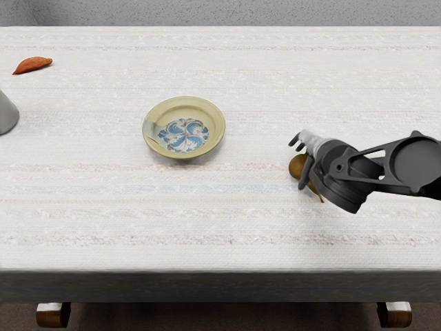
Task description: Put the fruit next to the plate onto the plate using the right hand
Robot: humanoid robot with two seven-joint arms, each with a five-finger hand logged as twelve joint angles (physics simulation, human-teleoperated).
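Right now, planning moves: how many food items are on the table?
2: a brown fruit under the right hand, right of the plate; an orange-red one at far left. None seem hidden.

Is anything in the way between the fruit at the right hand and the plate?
Nothing visible. The brown fruit lies at the right hand, right of the plate, and no object sits between them. The orange piece and the grey object are at the far left, beyond the plate.

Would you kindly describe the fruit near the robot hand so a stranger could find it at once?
On the white table, look right of the yellow plate with the blue centre, to the right robot hand. The fruit is the brownish-gold lump half hidden by it, unlike the reddish-orange piece in the far left corner.
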